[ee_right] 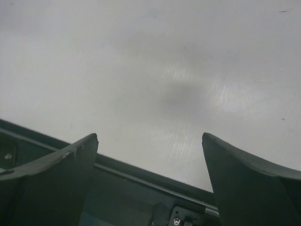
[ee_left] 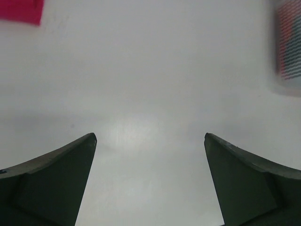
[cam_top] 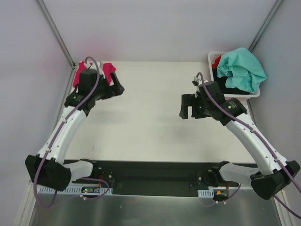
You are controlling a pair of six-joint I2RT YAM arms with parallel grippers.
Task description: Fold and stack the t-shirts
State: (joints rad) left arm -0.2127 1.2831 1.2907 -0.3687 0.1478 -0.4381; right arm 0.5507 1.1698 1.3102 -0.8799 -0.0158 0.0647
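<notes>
A magenta-pink t-shirt (cam_top: 109, 69) lies folded at the table's far left corner, partly hidden under my left arm; its corner shows in the left wrist view (ee_left: 21, 10). A teal-mint t-shirt (cam_top: 242, 68) is heaped on the white basket (cam_top: 211, 57), with a red one (cam_top: 217, 61) and a black one (cam_top: 231, 87) under it. My left gripper (cam_top: 118, 88) (ee_left: 150, 141) hangs open over bare table just right of the pink shirt. My right gripper (cam_top: 186, 107) (ee_right: 149, 139) is open too, empty, left of the basket.
The basket stands at the back right corner, blurred at the right edge of the left wrist view (ee_left: 288, 42). A black base rail (cam_top: 150, 172) runs along the near edge and shows under the right fingers (ee_right: 141, 188). Grey walls enclose the table.
</notes>
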